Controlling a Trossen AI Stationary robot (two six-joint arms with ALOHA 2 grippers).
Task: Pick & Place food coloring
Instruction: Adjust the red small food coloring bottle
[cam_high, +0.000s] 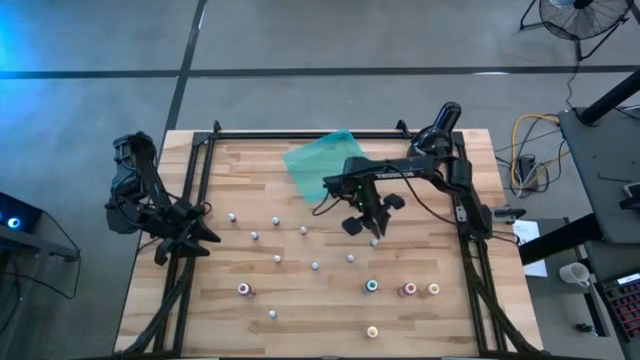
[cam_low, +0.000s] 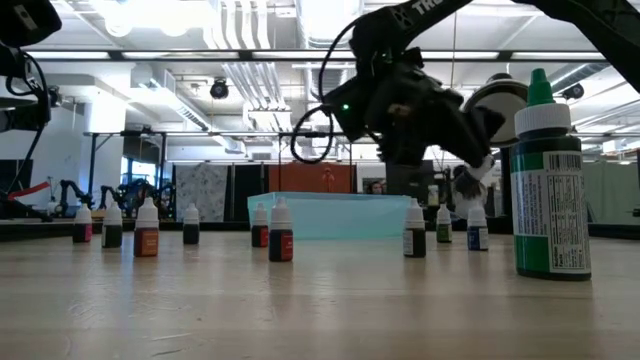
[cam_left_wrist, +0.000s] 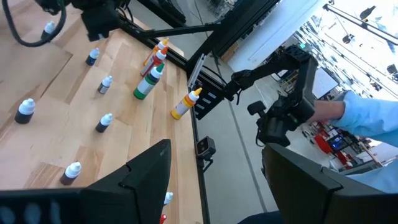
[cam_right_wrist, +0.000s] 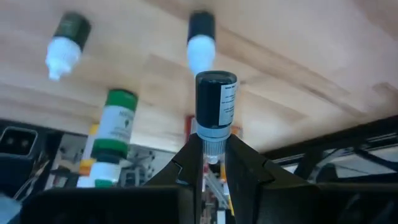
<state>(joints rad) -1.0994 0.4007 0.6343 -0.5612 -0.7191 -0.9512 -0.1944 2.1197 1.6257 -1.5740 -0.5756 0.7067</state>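
Fingers of right gripper (cam_right_wrist: 212, 160) pinch one dark bottle (cam_right_wrist: 216, 106), apparently above scattered bottles (cam_high: 277, 259) near tray (cam_high: 318, 160).

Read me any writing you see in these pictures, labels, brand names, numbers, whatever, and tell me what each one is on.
"TR...", white letters cut off by the picture's edge, on the right arm in the low view.
"TROSSEN"-like white lettering on the same arm from above: too small to read for sure.
Print on the big green bottle's white label: too blurred to read.
Print on the label of the small bottle held by the right gripper: too small to read.
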